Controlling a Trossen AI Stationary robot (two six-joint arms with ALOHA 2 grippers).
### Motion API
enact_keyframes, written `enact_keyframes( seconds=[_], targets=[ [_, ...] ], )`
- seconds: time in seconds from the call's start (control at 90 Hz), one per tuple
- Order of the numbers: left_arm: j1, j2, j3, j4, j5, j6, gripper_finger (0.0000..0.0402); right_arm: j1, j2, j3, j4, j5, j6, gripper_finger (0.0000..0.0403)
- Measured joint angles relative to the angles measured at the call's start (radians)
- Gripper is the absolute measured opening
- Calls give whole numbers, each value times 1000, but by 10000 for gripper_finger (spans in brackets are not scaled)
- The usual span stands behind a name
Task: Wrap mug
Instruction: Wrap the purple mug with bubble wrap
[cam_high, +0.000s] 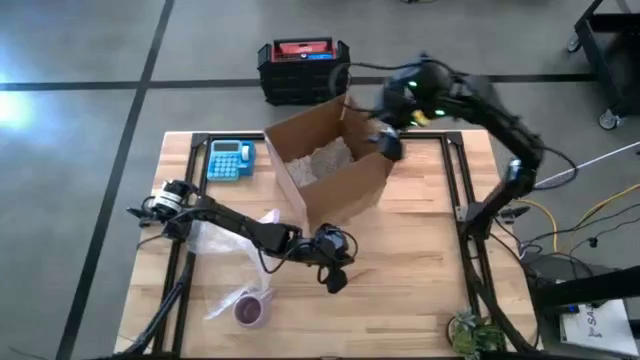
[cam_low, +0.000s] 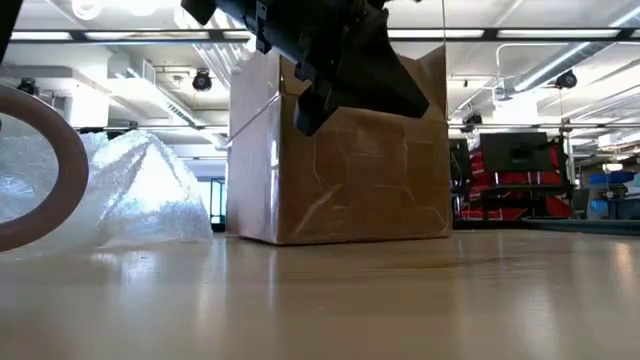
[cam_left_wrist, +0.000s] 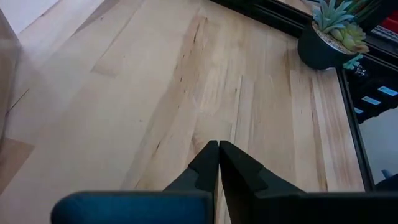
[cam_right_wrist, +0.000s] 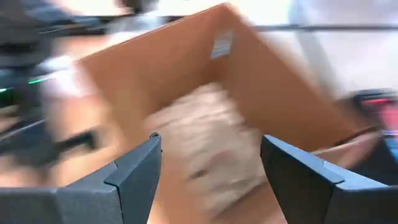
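Note:
A dark purple mug (cam_high: 250, 311) sits near the table's front left on a clear sheet of wrap (cam_high: 225, 300); in the low view its curved edge (cam_low: 60, 165) shows at the far left. More bubble wrap (cam_high: 215, 240) lies bunched behind it. My left gripper (cam_high: 336, 277) hangs shut over bare wood in front of the cardboard box (cam_high: 330, 170), holding nothing (cam_left_wrist: 219, 149). My right gripper (cam_high: 388, 146) is open above the box's far right corner, looking down at the crumpled paper (cam_right_wrist: 205, 143) inside.
A blue calculator (cam_high: 230, 160) lies at the far left of the table. A black crate (cam_high: 300, 68) stands on the floor beyond the far edge. A small potted plant (cam_high: 470, 335) sits at the near right corner. Bare wood lies right of the left gripper.

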Motion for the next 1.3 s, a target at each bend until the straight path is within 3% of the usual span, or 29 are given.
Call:
enact_keyframes(
  seconds=[0.078,0.156,0.333,0.467,0.656,0.878,1.056,1.178,1.3],
  targets=[
    [0,0,0,-10,1,-20,0,15,-82,-99,-31,-149,5,245],
    [0,0,0,-81,1,-62,0,43,-171,-219,-21,-221,2,238],
    [13,0,0,-329,-76,-203,0,106,-378,-547,158,-225,11,218],
    [35,0,0,-394,-203,-245,0,133,-521,-798,415,-216,77,203],
    [79,0,0,-443,-254,-232,0,136,-645,-1061,658,-210,110,183],
    [125,0,0,-443,-397,-125,0,136,-673,-1204,831,-209,173,160],
    [176,0,0,-441,-414,-94,0,145,-663,-1243,874,-209,182,138],
    [154,-16,17,-447,-334,-91,0,166,-665,-1246,866,-209,197,120],
    [42,-85,48,-455,-271,-84,0,206,-688,-1246,854,-210,196,100]
  ],
)
